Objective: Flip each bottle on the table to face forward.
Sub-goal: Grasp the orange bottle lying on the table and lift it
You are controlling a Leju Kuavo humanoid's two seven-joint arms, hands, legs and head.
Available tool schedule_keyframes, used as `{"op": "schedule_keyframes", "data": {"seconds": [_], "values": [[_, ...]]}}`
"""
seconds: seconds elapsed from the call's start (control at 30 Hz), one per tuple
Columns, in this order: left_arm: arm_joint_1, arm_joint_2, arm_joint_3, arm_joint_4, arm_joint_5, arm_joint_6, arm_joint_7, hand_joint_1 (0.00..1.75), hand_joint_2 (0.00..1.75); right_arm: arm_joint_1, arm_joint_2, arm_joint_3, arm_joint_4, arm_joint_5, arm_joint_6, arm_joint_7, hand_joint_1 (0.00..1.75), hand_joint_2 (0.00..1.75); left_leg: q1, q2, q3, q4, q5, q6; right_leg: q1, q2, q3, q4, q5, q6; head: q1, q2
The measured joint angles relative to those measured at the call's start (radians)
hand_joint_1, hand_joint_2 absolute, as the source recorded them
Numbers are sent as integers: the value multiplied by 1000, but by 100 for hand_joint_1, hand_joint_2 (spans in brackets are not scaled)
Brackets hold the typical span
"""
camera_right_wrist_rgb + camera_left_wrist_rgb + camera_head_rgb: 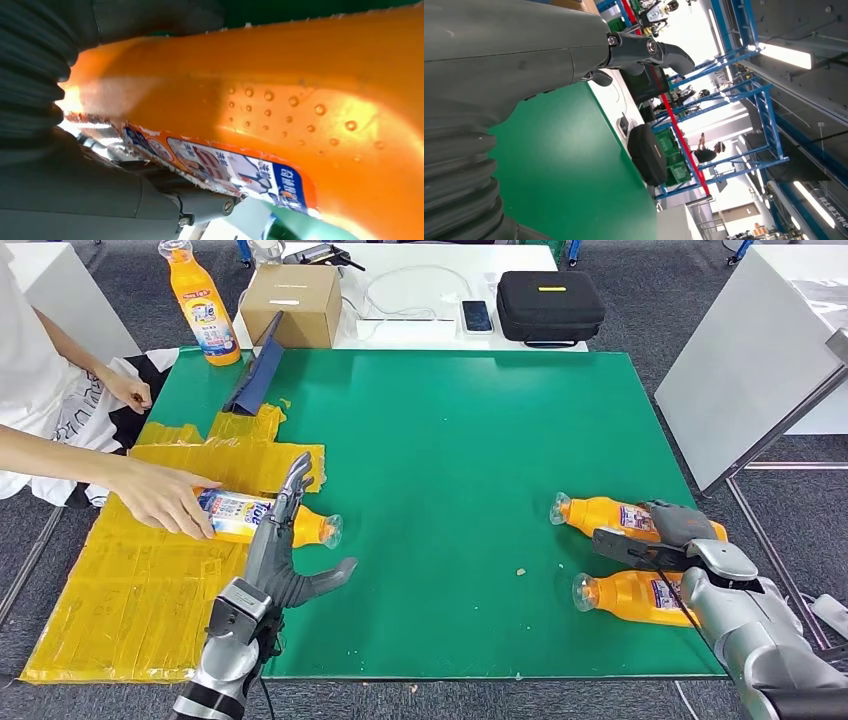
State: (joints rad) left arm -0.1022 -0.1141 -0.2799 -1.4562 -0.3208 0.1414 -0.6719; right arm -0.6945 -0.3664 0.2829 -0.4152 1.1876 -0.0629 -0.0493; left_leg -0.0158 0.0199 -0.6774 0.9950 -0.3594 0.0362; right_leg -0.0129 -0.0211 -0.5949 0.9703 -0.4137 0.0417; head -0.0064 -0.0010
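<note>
This looks like a robotics lab or industrial test hall. A green work table [480, 440] stands on grey carpet, with white tables [420, 335] beside it carrying a cardboard box [292, 302], cables and a black case [550, 305]. The left wrist view shows blue steel racking [744, 95], strip lights [786, 55] and green crates [674, 160].

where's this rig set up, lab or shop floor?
Likely a robotics test hall: blue steel racking and strip lights overhead, a green mat as worktable, a person's hand placing a bottle.
</note>
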Motion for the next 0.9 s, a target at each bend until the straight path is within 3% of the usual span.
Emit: {"op": "schedule_keyframes", "data": {"seconds": [0.27, 0.47, 0.57, 0.7, 0.9], "values": [[7, -3, -15, -1, -1, 4, 15, 0, 175, 3, 52, 3, 7, 48, -179, 82, 174, 175, 0, 1, 0, 0, 0, 0, 0, 0, 0, 0, 0, 0, 0, 0], [18, -13, -16, -9, -18, 13, 35, 0, 175, 29, 116, -17, -50, 164, -483, 172, 167, 175, 0, 1, 0, 0, 0, 0, 1, 0, -1, 1, 0, 0, 0, 0], [17, -20, -23, -10, -27, 19, 43, 0, 175, 70, 170, -57, -160, 230, -587, 150, 167, 175, 1, 1, 0, 0, 0, 0, 1, 0, -1, 1, 0, 0, 0, 0], [11, -31, -38, -10, -36, 21, 48, 0, 175, 163, 262, -110, -399, 329, -628, 114, 172, 175, 1, 1, 0, 0, 0, 0, 2, 1, -2, 1, 0, -1, 0, 0], [8, -39, -49, -9, -37, 21, 52, 0, 175, 252, 356, -134, -636, 306, -632, 45, 174, 175, 2, 0, -1, 0, 0, 0, 2, 0, -2, 0, -1, -1, 0, 0]]}}
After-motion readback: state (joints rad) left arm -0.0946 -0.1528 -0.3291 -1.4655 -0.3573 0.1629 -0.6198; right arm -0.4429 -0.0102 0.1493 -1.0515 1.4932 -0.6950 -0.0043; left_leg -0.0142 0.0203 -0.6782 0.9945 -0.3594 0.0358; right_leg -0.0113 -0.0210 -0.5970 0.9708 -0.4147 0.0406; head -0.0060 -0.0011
